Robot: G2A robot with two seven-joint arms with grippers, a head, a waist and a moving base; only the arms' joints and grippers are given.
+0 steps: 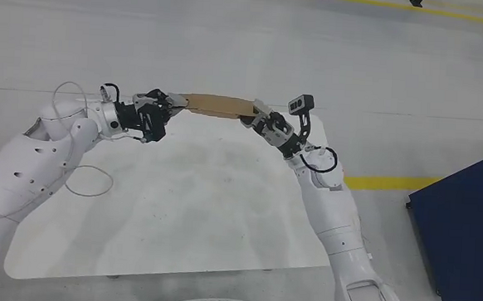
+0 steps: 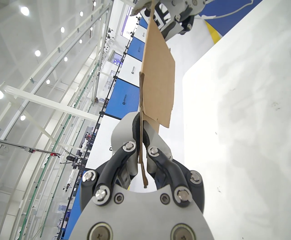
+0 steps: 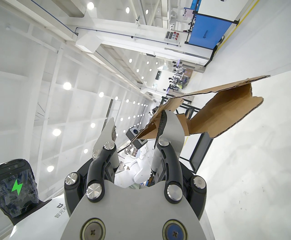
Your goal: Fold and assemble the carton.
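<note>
Two arms meet over the far edge of the white table, with one flat brown carton slung between them, off the surface.

Left gripper: pinched tight on the carton's end. The left wrist view has the cardboard edge-on between the two pads, gripper closed onto it. The sheet runs away toward the other arm's gripper at its far end. The table lies off to one side of it.

Right gripper: at the carton's opposite end, fingers spread. In the right wrist view the gripper has one finger with its dark pad against the cardboard edge and the other finger standing well apart from it. So it's contact on one side, no pinch. From there the carton shows loose flaps partly splayed, not squared up.

Carton is roughly level in the top view, spanning gripper to gripper just past the table's rear rim.

Around it:
- loose white cable beside the left arm
- yellow floor stripe
- blue panel on the floor, well clear of the table
</note>
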